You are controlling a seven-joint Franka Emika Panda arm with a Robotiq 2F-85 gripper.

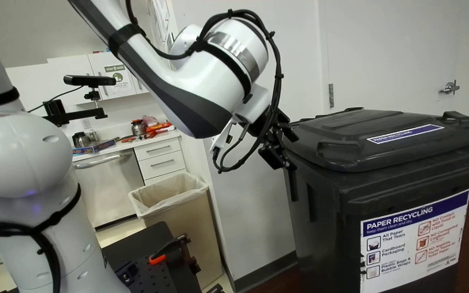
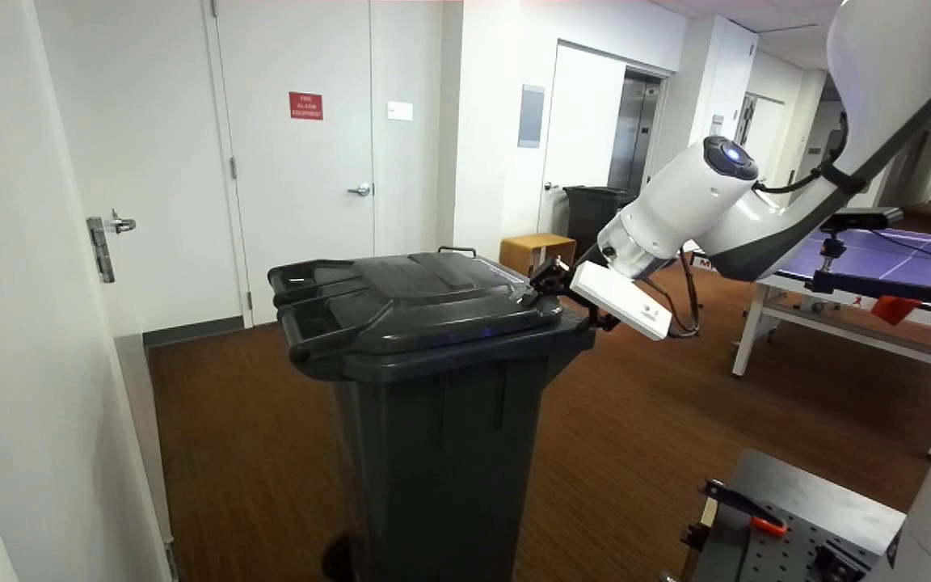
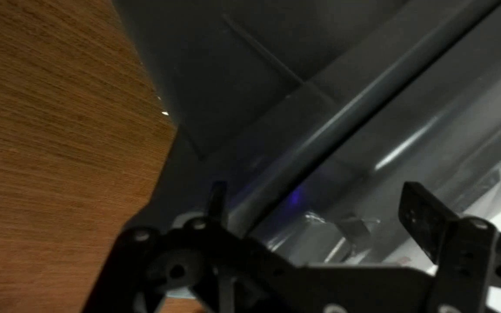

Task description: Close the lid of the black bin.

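The black bin (image 1: 324, 240) stands upright, with its paper recycling label toward the camera in an exterior view; it also shows in an exterior view (image 2: 449, 461) and in the wrist view (image 3: 215, 82). The lid (image 1: 397, 140) lies flat over the bin's top in both exterior views (image 2: 433, 299). In the wrist view a thin dark seam runs between the lid (image 3: 359, 174) and the bin's rim. My gripper (image 3: 315, 195) is open with nothing between its fingers. It is at a corner of the lid in both exterior views (image 1: 289, 156) (image 2: 560, 295); I cannot tell whether it touches.
A small beige open bin (image 1: 208, 228) stands beside the wall behind the arm. A black perforated platform (image 2: 805, 517) with an orange-and-black tool is at the robot's base. A white wall (image 2: 21, 323) stands near the bin. A purple table (image 2: 910, 259) is behind the robot.
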